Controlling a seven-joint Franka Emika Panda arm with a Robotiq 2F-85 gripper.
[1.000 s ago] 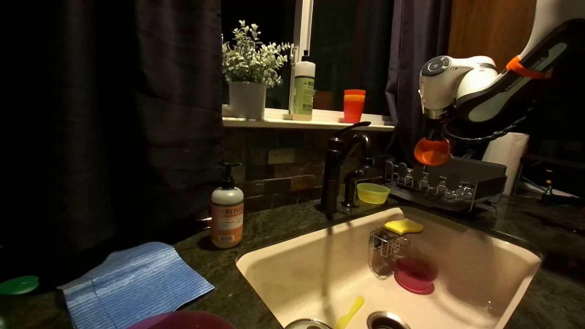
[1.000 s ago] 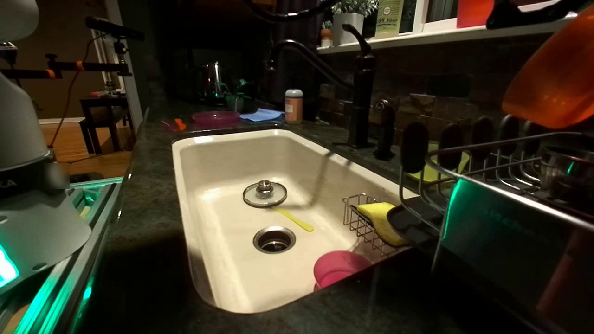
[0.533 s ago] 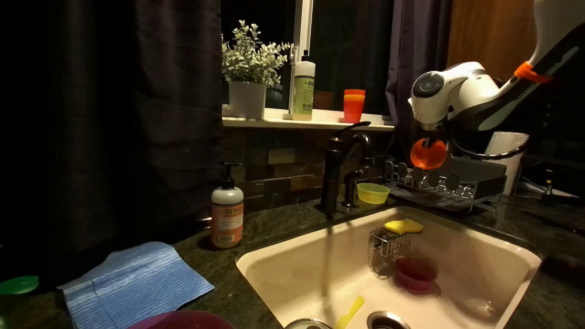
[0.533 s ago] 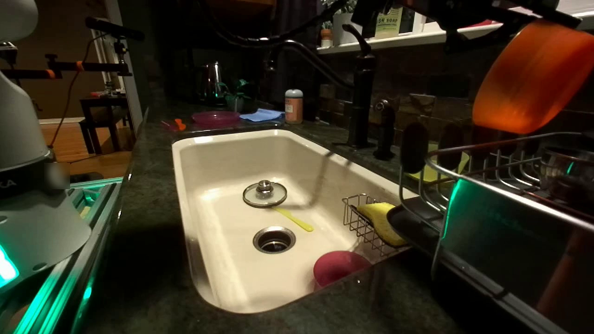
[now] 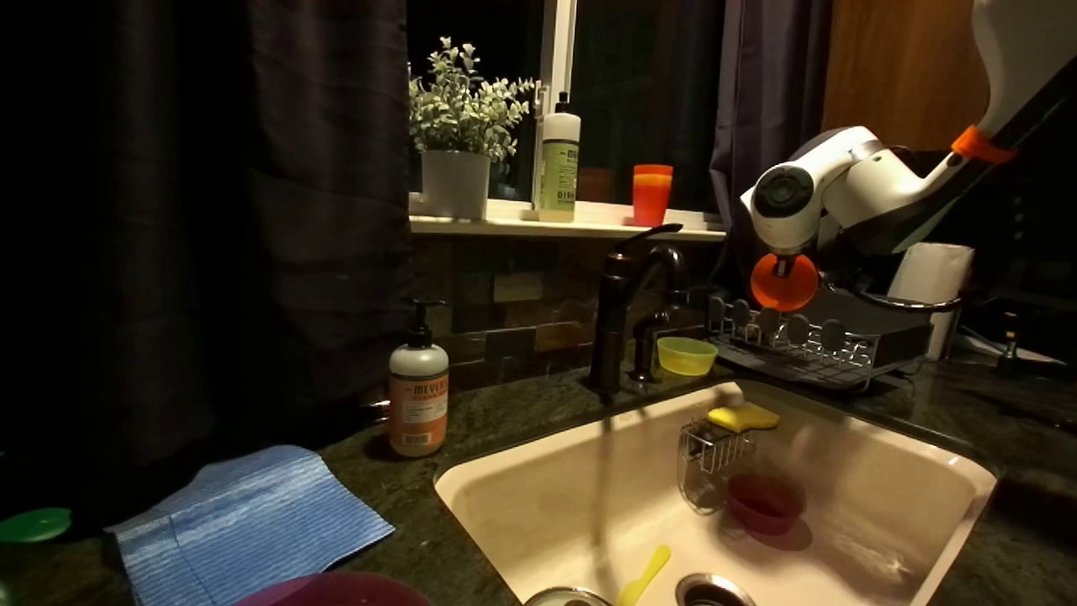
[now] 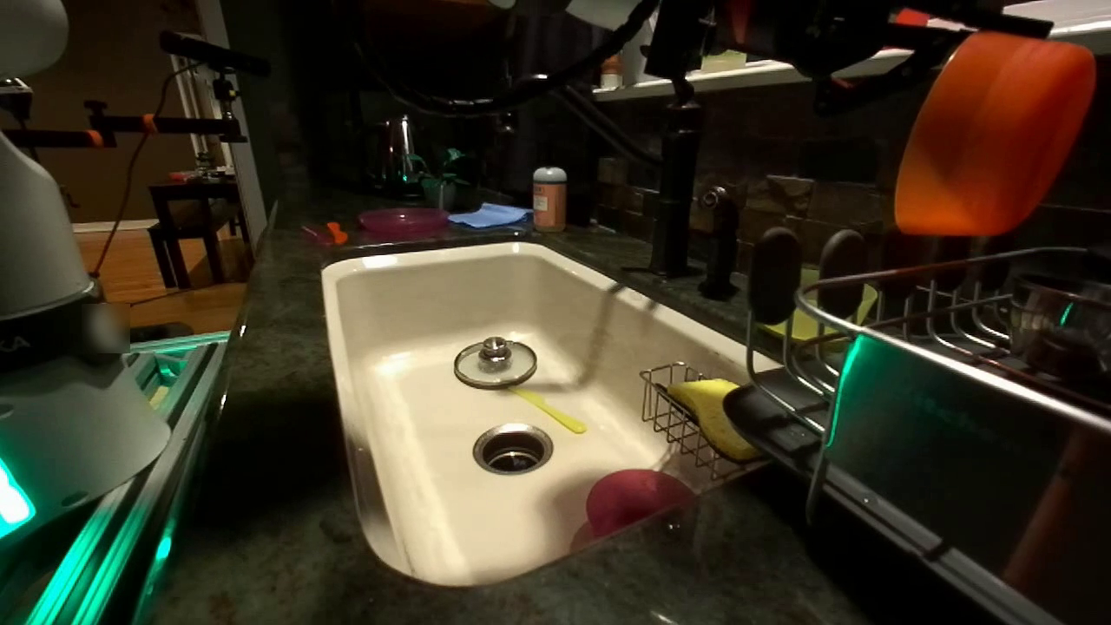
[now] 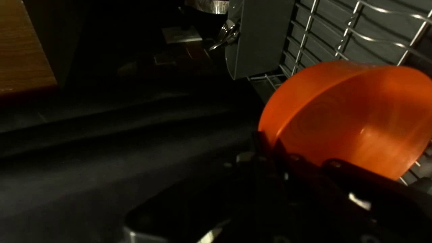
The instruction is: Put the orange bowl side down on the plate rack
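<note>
Hanging nearly on edge above the dark grey metal wire rack [image 6: 946,417], the round orange-red plastic bowl [image 5: 784,290] is pinched by the black gripper [image 7: 269,141]; lifting is done, lowering and release seem left.

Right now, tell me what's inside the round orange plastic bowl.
In the wrist view, the bowl is bare inside where visible; the black gripper hides part of the lower edge.
</note>
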